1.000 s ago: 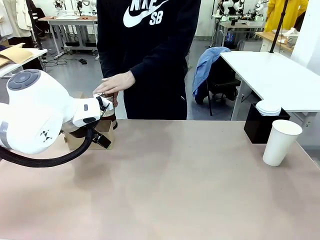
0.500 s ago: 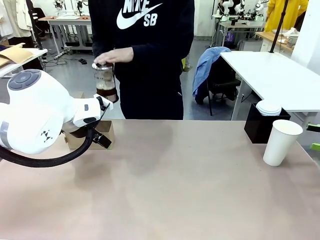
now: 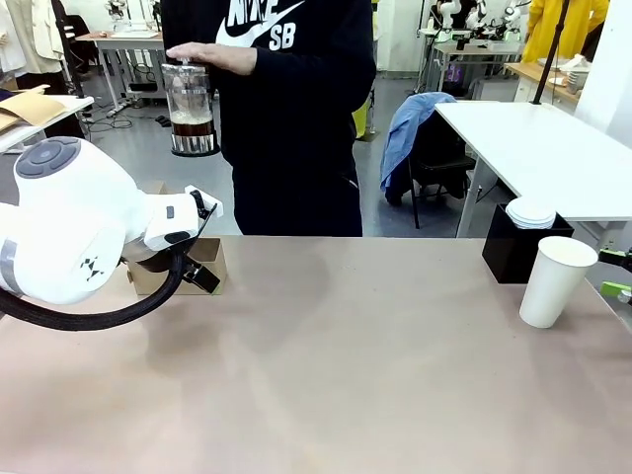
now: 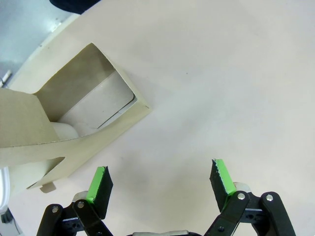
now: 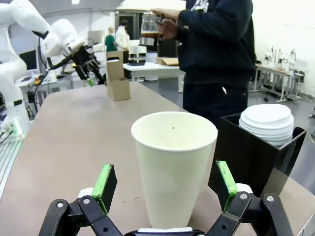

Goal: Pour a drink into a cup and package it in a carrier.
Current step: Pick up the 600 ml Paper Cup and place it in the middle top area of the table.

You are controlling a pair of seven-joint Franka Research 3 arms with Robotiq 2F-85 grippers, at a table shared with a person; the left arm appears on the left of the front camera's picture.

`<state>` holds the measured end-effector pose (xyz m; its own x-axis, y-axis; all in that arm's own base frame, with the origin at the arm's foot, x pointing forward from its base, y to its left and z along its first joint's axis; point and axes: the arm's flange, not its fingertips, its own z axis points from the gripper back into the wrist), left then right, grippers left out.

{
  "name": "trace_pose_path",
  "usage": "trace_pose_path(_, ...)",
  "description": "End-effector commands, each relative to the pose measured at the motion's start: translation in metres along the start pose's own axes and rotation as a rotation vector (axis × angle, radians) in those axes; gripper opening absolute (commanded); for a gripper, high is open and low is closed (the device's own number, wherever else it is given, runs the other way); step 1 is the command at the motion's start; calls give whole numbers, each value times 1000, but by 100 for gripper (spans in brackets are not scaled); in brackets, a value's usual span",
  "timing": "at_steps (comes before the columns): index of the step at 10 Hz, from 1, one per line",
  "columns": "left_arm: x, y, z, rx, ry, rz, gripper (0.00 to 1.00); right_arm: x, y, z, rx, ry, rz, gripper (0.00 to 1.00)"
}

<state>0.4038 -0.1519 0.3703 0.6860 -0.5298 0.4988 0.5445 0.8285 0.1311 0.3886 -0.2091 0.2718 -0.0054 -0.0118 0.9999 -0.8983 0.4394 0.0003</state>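
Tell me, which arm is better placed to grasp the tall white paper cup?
Right: right gripper, open, faces the tall white paper cup; left gripper, open, sits beside the brown cardboard carrier.

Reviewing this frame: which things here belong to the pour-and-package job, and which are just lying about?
Job:
- press pot with dark drink
- white cup
- cardboard carrier
- black box
- stacked lids in it

Lying about:
- blue jacket over a chair
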Motion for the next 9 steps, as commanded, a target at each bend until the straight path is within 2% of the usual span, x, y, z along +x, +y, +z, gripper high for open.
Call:
trace_pose_path(1,0,0,0,0,0,0,100,-28,-3,-6,-25,13,23,100)
trace_pose_path(6,0,0,0,0,0,0,100,-41,-10,-25,-13,36,-62,100)
trace_pose_path(9,0,0,0,0,0,0,100,-38,-4,-17,13,23,-69,100)
